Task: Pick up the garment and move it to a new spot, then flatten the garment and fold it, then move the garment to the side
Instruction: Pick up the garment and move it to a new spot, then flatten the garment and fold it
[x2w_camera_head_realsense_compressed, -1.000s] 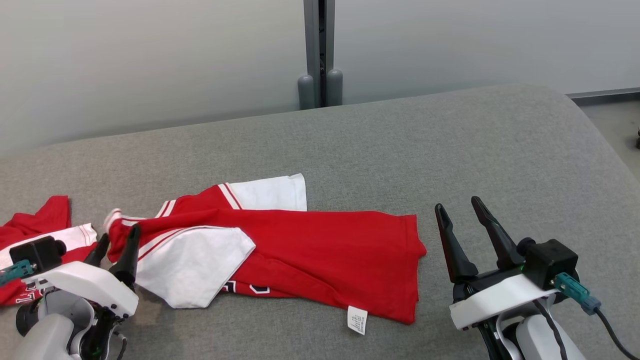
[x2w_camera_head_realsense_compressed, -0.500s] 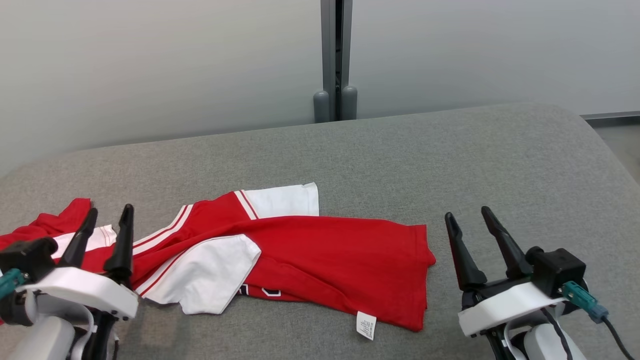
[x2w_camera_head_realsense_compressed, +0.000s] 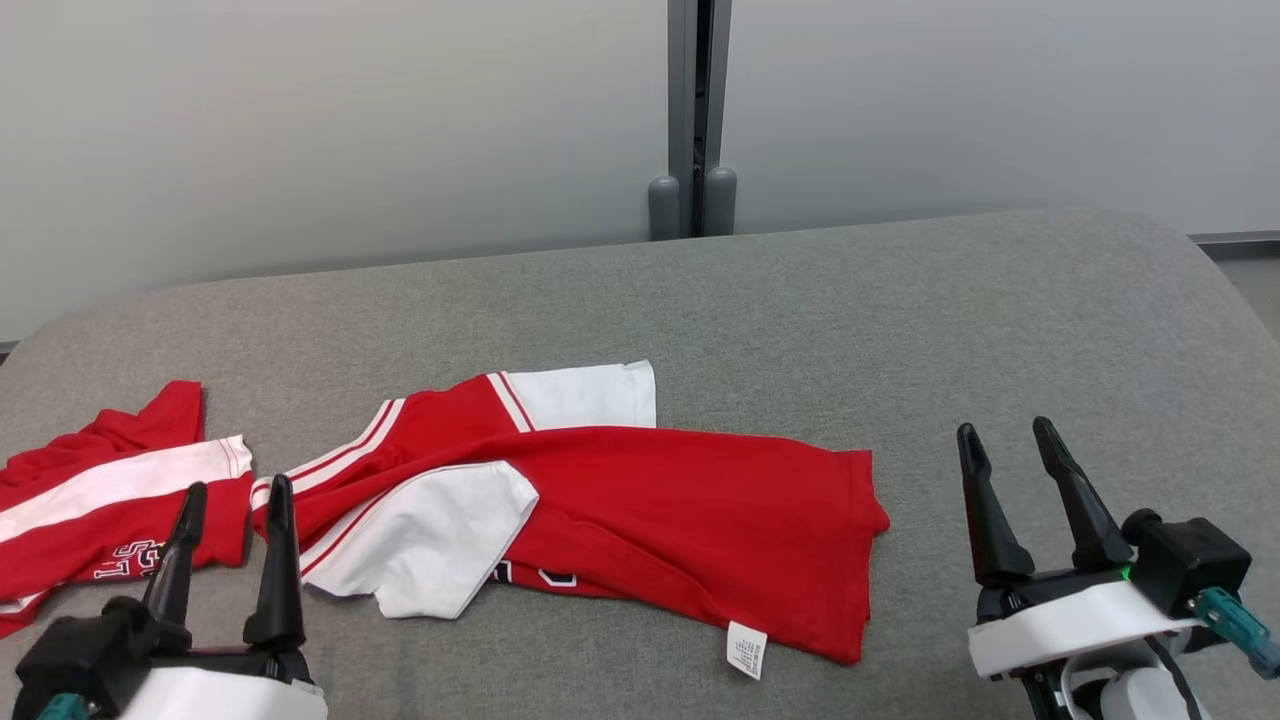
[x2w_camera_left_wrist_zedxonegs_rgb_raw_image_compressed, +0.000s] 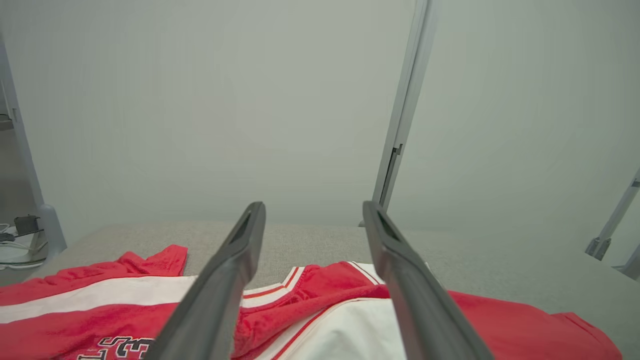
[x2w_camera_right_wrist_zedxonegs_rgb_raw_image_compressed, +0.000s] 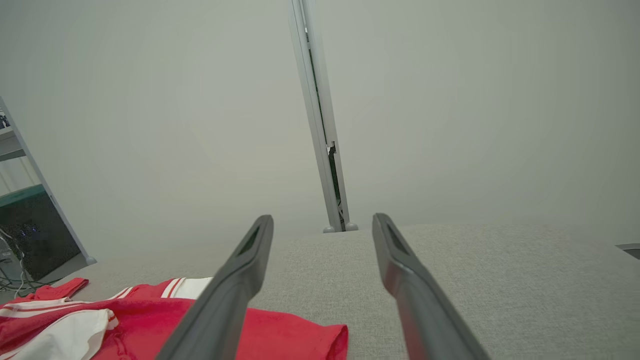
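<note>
The garment (x2w_camera_head_realsense_compressed: 640, 500) is a red shirt with white sleeves, lying crumpled and partly folded over itself on the grey padded surface (x2w_camera_head_realsense_compressed: 900, 320); a white label sticks out at its near hem. My left gripper (x2w_camera_head_realsense_compressed: 232, 490) is open and empty, just short of the garment's left edge. In the left wrist view the left gripper (x2w_camera_left_wrist_zedxonegs_rgb_raw_image_compressed: 313, 205) points over the garment (x2w_camera_left_wrist_zedxonegs_rgb_raw_image_compressed: 320, 305). My right gripper (x2w_camera_head_realsense_compressed: 1003, 428) stands open and empty, a short way right of the garment's right hem. The right wrist view has the right gripper (x2w_camera_right_wrist_zedxonegs_rgb_raw_image_compressed: 323, 217) above bare grey surface, with the garment (x2w_camera_right_wrist_zedxonegs_rgb_raw_image_compressed: 280, 335) at lower left.
A second red-and-white piece of cloth (x2w_camera_head_realsense_compressed: 100, 500) with lettering lies at the far left; I cannot tell whether it joins the garment. A grey wall with a vertical post (x2w_camera_head_realsense_compressed: 698, 110) rises behind the surface. Bare grey surface stretches behind and to the right.
The head camera has turned, shifting the picture rightward. My left gripper has drawn back from the garment's left edge toward me, and the lifted cloth there has settled. The right gripper stays open.
</note>
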